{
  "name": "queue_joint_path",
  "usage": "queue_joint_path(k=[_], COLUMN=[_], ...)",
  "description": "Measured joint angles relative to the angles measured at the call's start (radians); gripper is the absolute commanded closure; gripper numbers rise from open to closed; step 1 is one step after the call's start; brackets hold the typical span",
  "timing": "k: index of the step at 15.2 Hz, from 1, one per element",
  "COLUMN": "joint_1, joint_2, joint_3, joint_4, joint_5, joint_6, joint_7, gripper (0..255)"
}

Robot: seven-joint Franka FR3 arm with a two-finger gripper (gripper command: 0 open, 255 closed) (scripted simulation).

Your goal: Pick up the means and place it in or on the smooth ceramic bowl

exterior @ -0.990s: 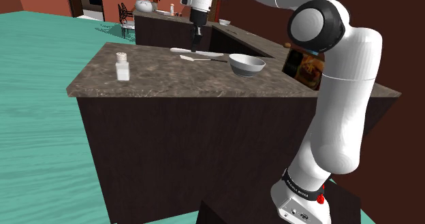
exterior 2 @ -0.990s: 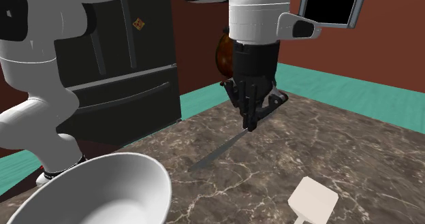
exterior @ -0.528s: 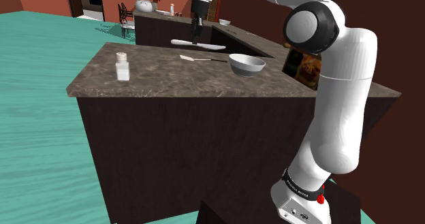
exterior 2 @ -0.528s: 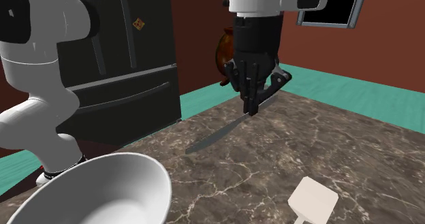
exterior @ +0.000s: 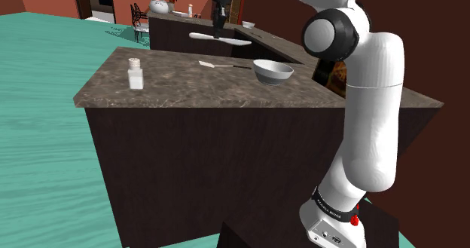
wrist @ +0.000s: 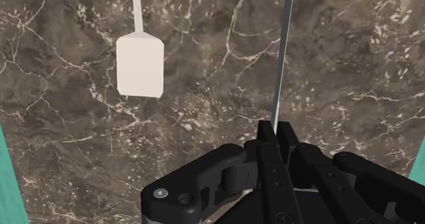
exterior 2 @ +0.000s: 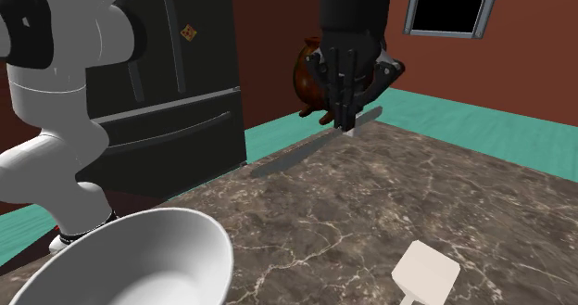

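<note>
The gripper (exterior 2: 345,127) was clenched on a knife (exterior 2: 306,146), pinching it near the middle so that the blade reached out roughly level, slightly tilted, in the air above the dark marble counter (exterior: 196,88). From the wrist, the black fingers (wrist: 265,137) clasped the thin blade (wrist: 282,52), with a white spatula (wrist: 139,65) lying flat on the stone below and off to one side. The white bowl (exterior: 273,75) sat on the counter apart from the knife, and a small shaker (exterior: 135,74) stood near the counter's opposite corner.

Nothing readable — lettering on the base band (exterior: 332,206) too small.
</note>
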Motion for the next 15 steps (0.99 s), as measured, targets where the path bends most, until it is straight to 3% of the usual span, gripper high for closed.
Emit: queue_joint_path(k=[1, 3, 8, 15], joint_1=[-0.009, -0.015, -0.02, -0.075], joint_2=[0.021, 0.014, -0.15, -0.301], joint_3=[0.0, -0.002, -0.029, -0.081], joint_4=[0.05, 0.051, -0.173, -0.35], joint_5=[0.007, 0.007, -0.04, -0.086], joint_6=[-0.029, -0.037, 0.022, 0.049], joint_7=[0.0, -0.008, -0.075, -0.199], gripper=[255, 255, 255, 255])
